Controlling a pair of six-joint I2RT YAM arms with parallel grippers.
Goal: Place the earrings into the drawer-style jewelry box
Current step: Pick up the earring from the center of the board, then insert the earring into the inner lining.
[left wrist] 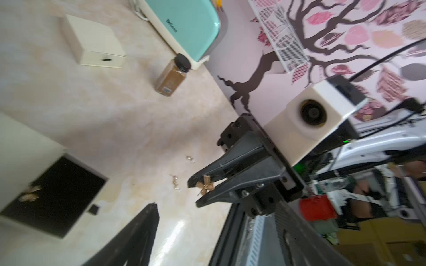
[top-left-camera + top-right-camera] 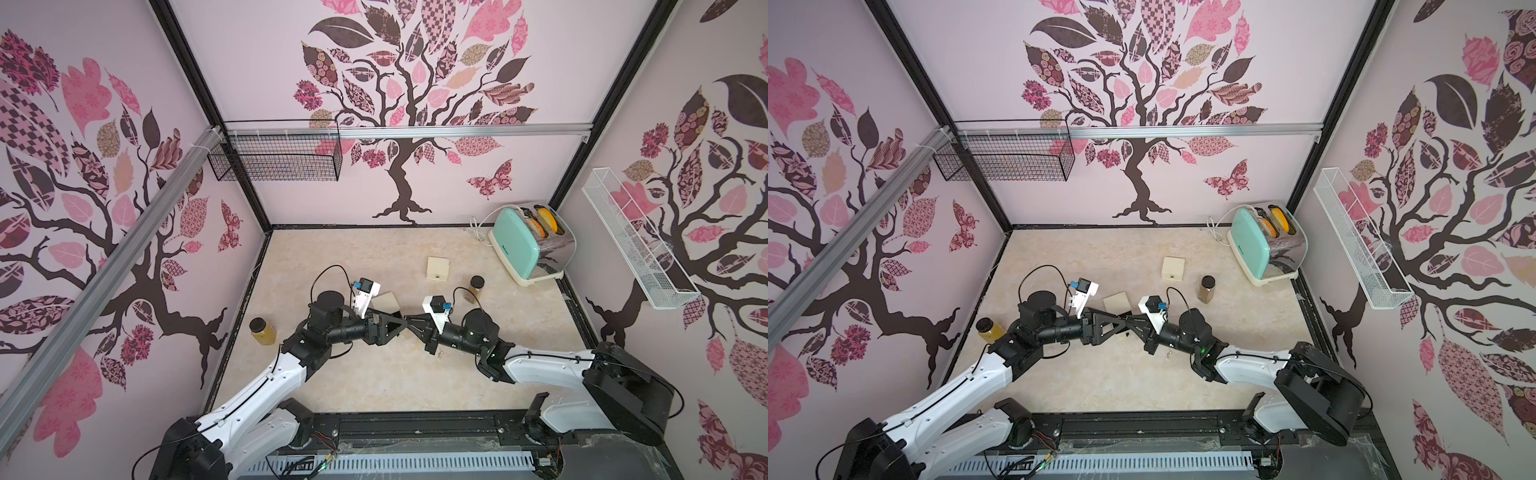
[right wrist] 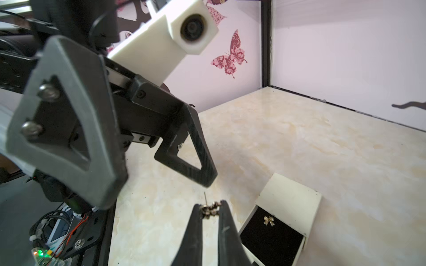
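My right gripper [image 3: 210, 208] is shut on a golden bow earring [image 1: 205, 186], held above the table beside the jewelry box [image 3: 290, 195]. The box's black-lined drawer [image 3: 265, 244] is pulled out, and another golden bow earring [image 3: 269, 220] lies in it. Two silvery earrings [image 1: 190, 159] [image 1: 175, 183] rest on the table near my right gripper's fingertips. My left gripper [image 1: 196, 218] is open with nothing between its fingers, tip to tip with my right gripper [image 2: 409, 320]. In both top views the arms cover most of the box [image 2: 386, 300].
A second cream box [image 2: 437, 269], closed, sits farther back. A brown-filled jar [image 2: 476, 289] stands right of it and a second jar [image 2: 262, 330] near the left wall. A teal toaster [image 2: 528, 245] fills the back right corner.
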